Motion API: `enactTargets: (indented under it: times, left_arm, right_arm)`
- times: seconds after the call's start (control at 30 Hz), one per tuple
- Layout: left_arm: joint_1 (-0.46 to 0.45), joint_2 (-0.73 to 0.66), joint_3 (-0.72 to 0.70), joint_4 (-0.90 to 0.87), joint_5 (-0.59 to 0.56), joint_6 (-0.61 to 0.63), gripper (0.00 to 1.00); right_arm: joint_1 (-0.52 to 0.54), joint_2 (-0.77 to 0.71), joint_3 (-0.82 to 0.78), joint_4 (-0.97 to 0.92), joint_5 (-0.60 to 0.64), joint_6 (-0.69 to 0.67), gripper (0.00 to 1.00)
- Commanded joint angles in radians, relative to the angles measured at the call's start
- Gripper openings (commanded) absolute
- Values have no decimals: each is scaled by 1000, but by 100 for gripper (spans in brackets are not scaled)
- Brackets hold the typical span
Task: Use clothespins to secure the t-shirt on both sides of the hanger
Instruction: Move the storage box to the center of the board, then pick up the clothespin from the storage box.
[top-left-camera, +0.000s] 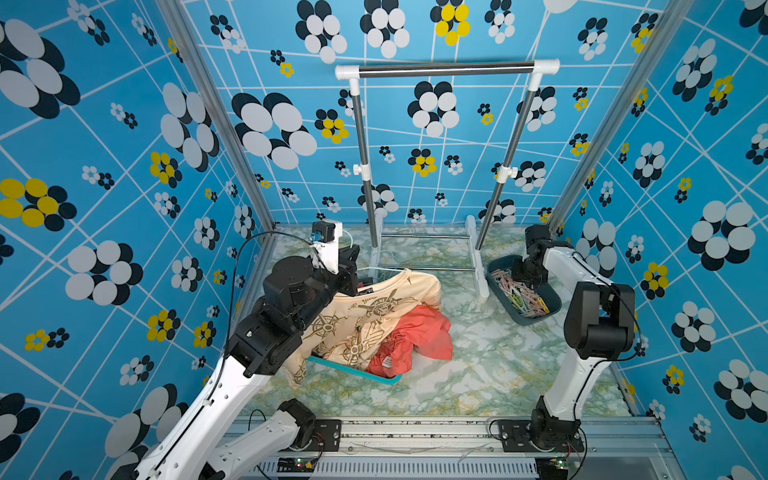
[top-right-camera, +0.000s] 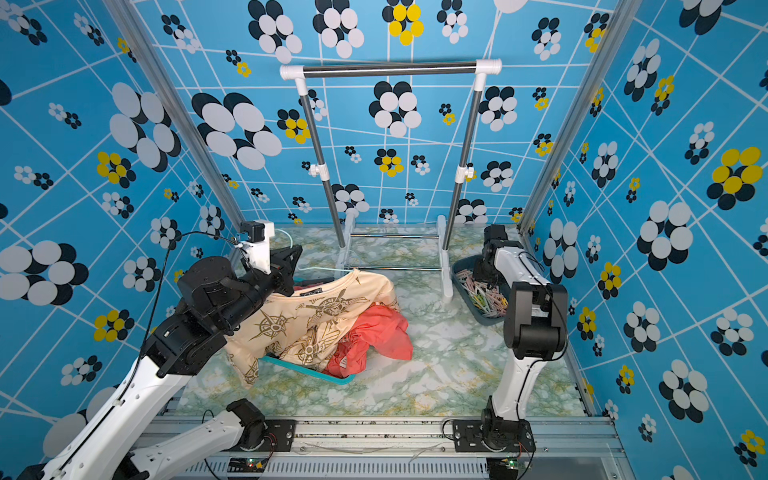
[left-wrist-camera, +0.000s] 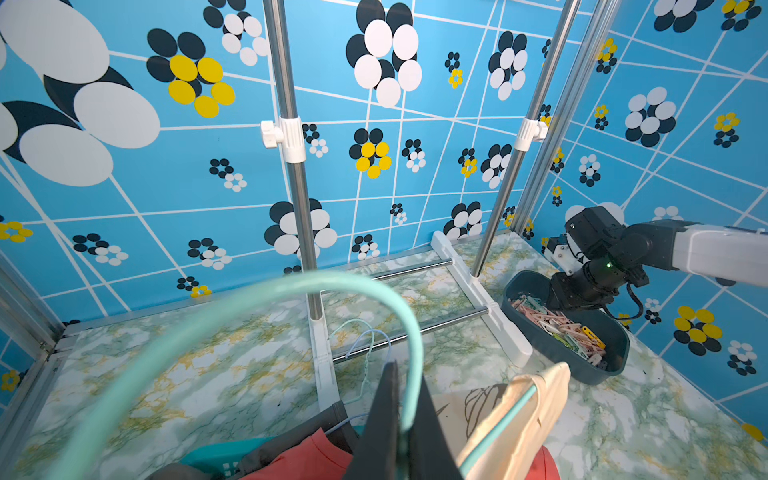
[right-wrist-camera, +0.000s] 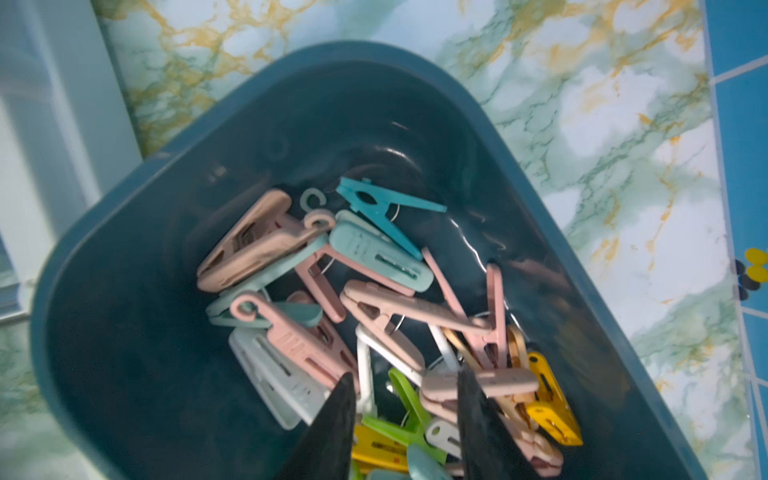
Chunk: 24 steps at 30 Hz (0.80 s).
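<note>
Metal rail (top-left-camera: 415, 432) with the two arm bases runs nearest to me, and behind it begins the marbled table (top-left-camera: 490, 365). On the table stands a teal basket (top-left-camera: 357, 371) with a red garment (top-left-camera: 424, 336) spilling out of it. The cream t-shirt (top-left-camera: 357, 316) with gold print lies over the basket and partly on the red cloth, its collar end raised.

At the collar the left gripper (left-wrist-camera: 405, 386) is pressed tight on the neck of the mint hanger (left-wrist-camera: 357, 282). One arm of this hanger sits inside the shoulder of the shirt.

Further back, on the right side, a dark blue bin (right-wrist-camera: 104, 291) stands just beside the foot of the clothes rack (top-left-camera: 446, 70). The clothespins (right-wrist-camera: 386, 307) lie in it as a loose heap of pink, mint, white, green and yellow. The right gripper (right-wrist-camera: 405, 415) reaches down into the bin. Its fingers (right-wrist-camera: 332, 424) stand a moderate gap apart, with a green and a white clip between them. I cannot tell if they touch any clip.

Farthest is the rack itself, before the flowered blue wall. Two thin spare hangers (left-wrist-camera: 368, 336) lie at its base.
</note>
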Motion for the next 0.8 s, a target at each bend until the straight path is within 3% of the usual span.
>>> enactTargets:
  times: [0.0, 0.27, 0.5, 0.77]
  left_arm:
    - [8, -34, -13, 46, -3, -21, 0]
    - [8, -48, -2, 6, -33, -12, 0]
    - [9, -53, -14, 10, -32, -24, 0]
    - [10, -60, -25, 17, -12, -37, 0]
  right_arm:
    - [5, 63, 61, 14, 28, -28, 44]
    - [7, 169, 172, 17, -6, -41, 44]
    - [9, 194, 213, -9, 6, -42, 27]
    - [10, 178, 164, 22, -11, -37, 42]
